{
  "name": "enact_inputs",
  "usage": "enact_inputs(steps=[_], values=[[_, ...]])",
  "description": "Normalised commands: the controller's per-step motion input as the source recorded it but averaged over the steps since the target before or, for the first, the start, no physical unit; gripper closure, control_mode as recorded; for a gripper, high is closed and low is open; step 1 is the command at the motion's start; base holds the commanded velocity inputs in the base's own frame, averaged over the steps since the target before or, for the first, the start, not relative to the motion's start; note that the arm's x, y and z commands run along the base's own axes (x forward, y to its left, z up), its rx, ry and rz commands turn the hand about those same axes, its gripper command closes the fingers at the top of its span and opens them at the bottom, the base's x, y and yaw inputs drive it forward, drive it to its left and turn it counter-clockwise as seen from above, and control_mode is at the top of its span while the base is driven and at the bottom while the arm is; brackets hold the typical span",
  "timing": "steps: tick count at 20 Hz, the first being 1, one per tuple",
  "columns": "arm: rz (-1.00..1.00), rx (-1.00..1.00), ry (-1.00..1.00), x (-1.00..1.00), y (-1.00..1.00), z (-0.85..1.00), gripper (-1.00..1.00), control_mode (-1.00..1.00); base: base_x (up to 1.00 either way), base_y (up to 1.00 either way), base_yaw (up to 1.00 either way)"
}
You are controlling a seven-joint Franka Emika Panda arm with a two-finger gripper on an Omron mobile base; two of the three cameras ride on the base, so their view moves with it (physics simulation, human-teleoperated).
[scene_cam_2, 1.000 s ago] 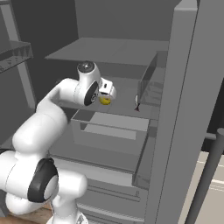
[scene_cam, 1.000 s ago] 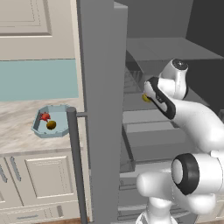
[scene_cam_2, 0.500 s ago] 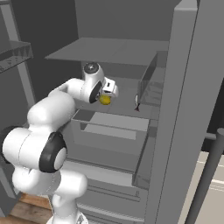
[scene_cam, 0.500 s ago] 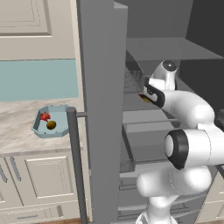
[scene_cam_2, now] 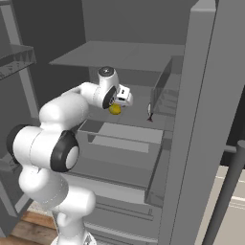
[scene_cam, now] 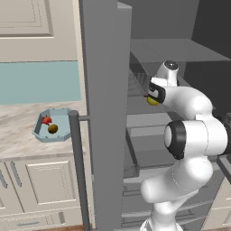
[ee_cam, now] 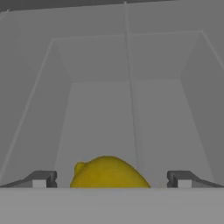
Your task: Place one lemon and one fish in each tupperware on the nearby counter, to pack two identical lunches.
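Inside the grey fridge, we note our elbow has swung round while the jaws stay spread wide, straddling an ungrasped yellow oval lemon [ee_cam: 109, 172].

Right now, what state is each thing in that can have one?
Fridge door: open.
Gripper: open, fingers either side of the lemon, not closed on it.
Blue tupperware: on the counter, holding a fish and a lemon.
Fridge drawer: pulled out.
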Motion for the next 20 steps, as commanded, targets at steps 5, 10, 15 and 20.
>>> enact_inputs(steps=[5, 10, 15, 20], values=[[0.0, 0.0, 0.0, -0.18, 0.0, -0.04, -1.0, -1.0, 0.0, 0.0, 0.0], [0.0, 0.0, 0.0, -0.16, 0.0, -0.02, -1.0, -1.0, 0.0, 0.0, 0.0], [0.0, 0.0, 0.0, 0.0, 0.0, -0.03, -1.0, -1.0, 0.0, 0.0, 0.0], [0.0, 0.0, 0.0, 0.0, -0.02, -0.08, -1.0, -1.0, 0.0, 0.0, 0.0]])
